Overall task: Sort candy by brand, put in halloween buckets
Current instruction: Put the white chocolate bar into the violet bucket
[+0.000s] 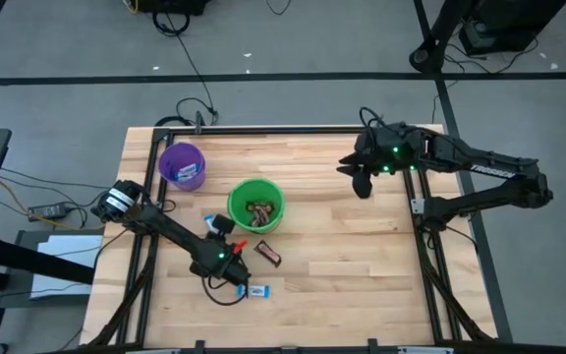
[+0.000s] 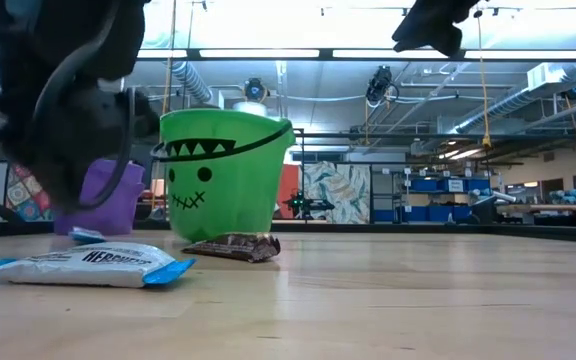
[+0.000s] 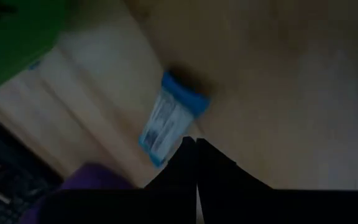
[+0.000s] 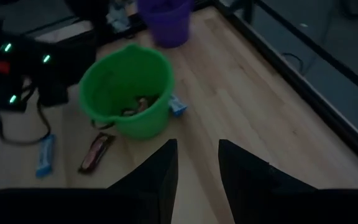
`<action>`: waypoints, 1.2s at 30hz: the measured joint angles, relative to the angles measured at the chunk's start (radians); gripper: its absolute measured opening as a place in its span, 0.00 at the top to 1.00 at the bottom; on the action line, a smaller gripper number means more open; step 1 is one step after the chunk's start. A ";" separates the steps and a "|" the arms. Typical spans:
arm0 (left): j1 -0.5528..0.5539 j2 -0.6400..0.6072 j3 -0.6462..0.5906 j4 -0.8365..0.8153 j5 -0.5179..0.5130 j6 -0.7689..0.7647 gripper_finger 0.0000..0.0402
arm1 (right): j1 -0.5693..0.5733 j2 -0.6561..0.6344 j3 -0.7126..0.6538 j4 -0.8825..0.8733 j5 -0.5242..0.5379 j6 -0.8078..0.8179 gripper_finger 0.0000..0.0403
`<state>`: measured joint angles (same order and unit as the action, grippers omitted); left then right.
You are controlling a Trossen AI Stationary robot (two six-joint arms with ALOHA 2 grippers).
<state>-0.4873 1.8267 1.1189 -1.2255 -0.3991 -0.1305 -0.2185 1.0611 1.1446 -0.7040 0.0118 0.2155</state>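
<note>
Partly hidden in low view: purple bucket (image 2: pixel 103 198) behind left arm (image 2: pixel 58 90)

Light wood plank worktop (image 1: pixel 332 285) is edged by a black metal frame (image 1: pixel 283 129). Grey floor (image 1: pixel 67 98) is crossed by black cables (image 1: pixel 193 74). Ceiling strip lights (image 2: pixel 258 53) and blue bins (image 2: pixel 433 184) are seen behind.

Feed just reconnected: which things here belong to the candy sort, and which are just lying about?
Job:
- green bucket, brown bars inside
- purple bucket
- brown bar
- blue-and-white bars
- left gripper
- right gripper

Lying about:
- floor cables
</note>
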 joint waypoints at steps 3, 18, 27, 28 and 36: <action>0.000 0.000 0.061 -0.100 0.010 -0.005 1.00 | 0.022 0.000 0.000 0.000 -0.022 -0.026 0.68; -0.006 -0.001 0.123 -0.151 0.062 -0.114 0.92 | 0.156 0.000 0.000 0.000 -0.012 -0.069 0.68; -0.006 -0.001 -0.065 -0.045 0.028 -0.074 0.68 | 0.215 0.000 0.000 0.011 0.054 -0.035 0.68; -0.006 -0.001 -0.088 -0.021 0.013 -0.051 0.65 | 0.216 0.000 0.000 0.021 0.056 -0.035 0.68; -0.006 -0.002 -0.166 0.000 -0.119 -0.001 0.48 | 0.215 0.000 0.000 0.068 0.060 -0.027 0.68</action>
<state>-0.4938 1.8244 0.9533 -1.2257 -0.5185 -0.1314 -0.0036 1.0615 1.1446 -0.6364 0.0720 0.1881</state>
